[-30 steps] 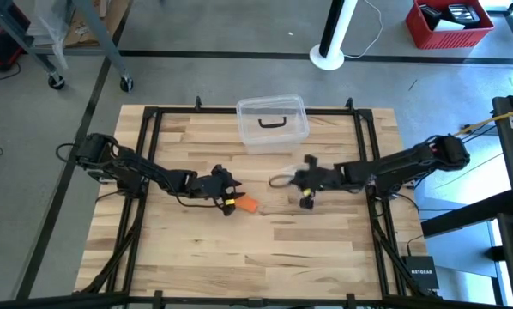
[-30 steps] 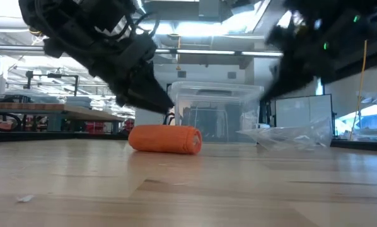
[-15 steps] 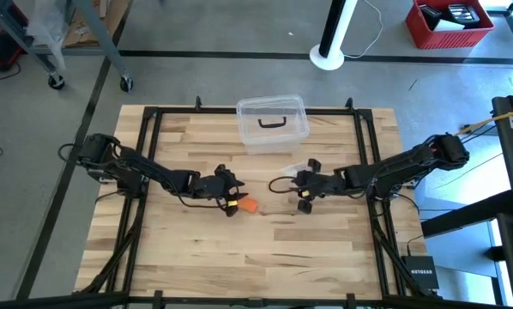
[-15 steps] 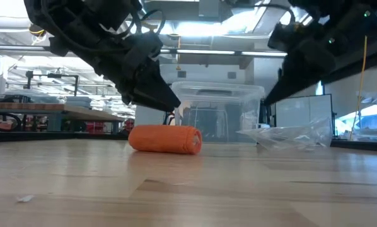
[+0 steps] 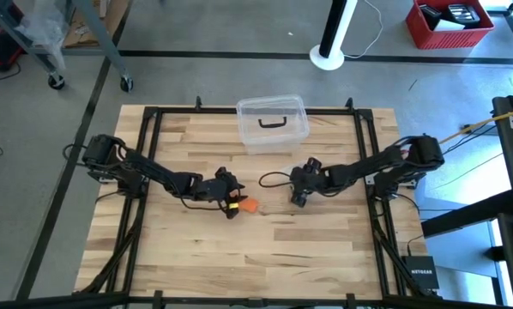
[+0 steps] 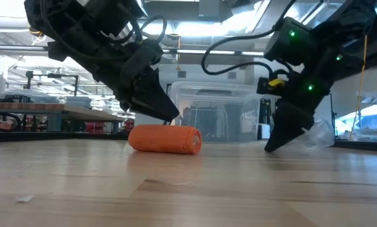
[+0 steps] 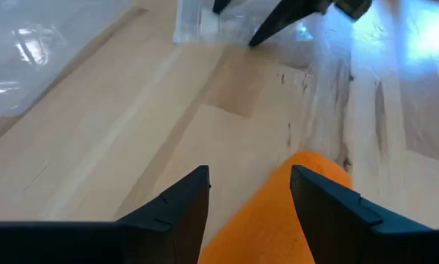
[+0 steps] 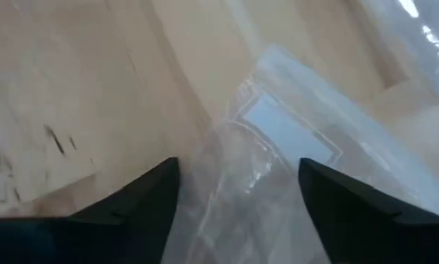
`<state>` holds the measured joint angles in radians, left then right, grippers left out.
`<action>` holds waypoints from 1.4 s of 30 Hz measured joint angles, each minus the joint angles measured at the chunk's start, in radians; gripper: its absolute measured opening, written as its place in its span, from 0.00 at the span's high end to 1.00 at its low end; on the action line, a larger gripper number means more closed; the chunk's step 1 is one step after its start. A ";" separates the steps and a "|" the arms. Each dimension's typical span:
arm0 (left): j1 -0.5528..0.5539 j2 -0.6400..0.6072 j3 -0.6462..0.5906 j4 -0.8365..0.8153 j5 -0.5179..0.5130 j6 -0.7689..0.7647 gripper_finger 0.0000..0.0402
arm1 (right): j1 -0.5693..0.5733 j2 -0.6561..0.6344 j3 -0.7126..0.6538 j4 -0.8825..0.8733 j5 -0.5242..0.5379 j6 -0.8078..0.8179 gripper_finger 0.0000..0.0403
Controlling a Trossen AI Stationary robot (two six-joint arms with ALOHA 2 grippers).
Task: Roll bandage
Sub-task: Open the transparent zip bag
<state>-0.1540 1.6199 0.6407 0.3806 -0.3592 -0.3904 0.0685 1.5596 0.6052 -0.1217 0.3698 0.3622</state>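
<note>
The bandage [image 6: 165, 139] is a rolled orange cylinder lying on its side on the wooden table [image 5: 196, 249], a little left of the middle [image 5: 250, 205]. My left gripper [image 5: 231, 204] slants down over the roll's far side, open. In the left wrist view the roll [image 7: 267, 220] runs between its two fingers. My right gripper [image 5: 298, 199] is down at the table to the right of the roll, open. Its fingers stand on either side of a small clear plastic wrapper [image 8: 278, 139] that lies flat on the table. My left gripper [image 7: 249, 191] has its fingertip [image 6: 171, 118] just over the top of the roll [image 6: 176, 129]; I cannot tell whether it touches. My right gripper [image 8: 238, 191] has a fingertip [image 6: 272, 146] down at the table beside the wrapper [image 6: 318, 133]; I cannot tell whether it touches the wrapper.
A clear plastic box with a black handle [image 5: 272, 123] stands at the table's far middle, behind both grippers [image 6: 217, 113]. A black frame [image 5: 149, 172] runs along the table's sides. The near half of the table is bare wood.
My right gripper has dropped from well above the table down to its surface by the wrapper, tipping steeper and rolling as it went. The orange roll has not moved.
</note>
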 joint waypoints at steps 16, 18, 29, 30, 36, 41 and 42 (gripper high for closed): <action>-0.009 0.001 0.000 0.032 0.000 0.006 0.55 | 0.067 0.032 0.053 0.200 -0.113 -0.174 0.99; -0.012 0.001 0.006 0.040 0.000 0.014 0.55 | 0.099 0.033 0.079 0.240 -0.155 -0.233 0.98; -0.069 0.000 0.061 0.076 0.000 0.203 0.55 | 0.251 0.032 0.153 0.442 -0.293 -0.498 0.99; -0.076 0.000 0.061 0.075 0.000 0.228 0.55 | 0.259 0.032 0.154 0.441 -0.315 -0.495 0.99; -0.098 -0.027 0.061 0.075 0.000 0.377 0.55 | 0.272 0.032 0.154 0.481 -0.474 -0.431 0.99; -0.097 -0.036 0.061 0.076 0.044 0.432 0.55 | 0.272 0.021 0.155 0.591 -0.580 -0.420 1.00; -0.097 -0.036 0.061 0.075 0.069 0.429 0.55 | 0.272 0.011 0.155 0.612 -0.593 -0.421 1.00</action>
<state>-0.2506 1.5837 0.7021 0.4556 -0.2903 0.0390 0.3401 1.5709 0.7603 0.4908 -0.2235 -0.0592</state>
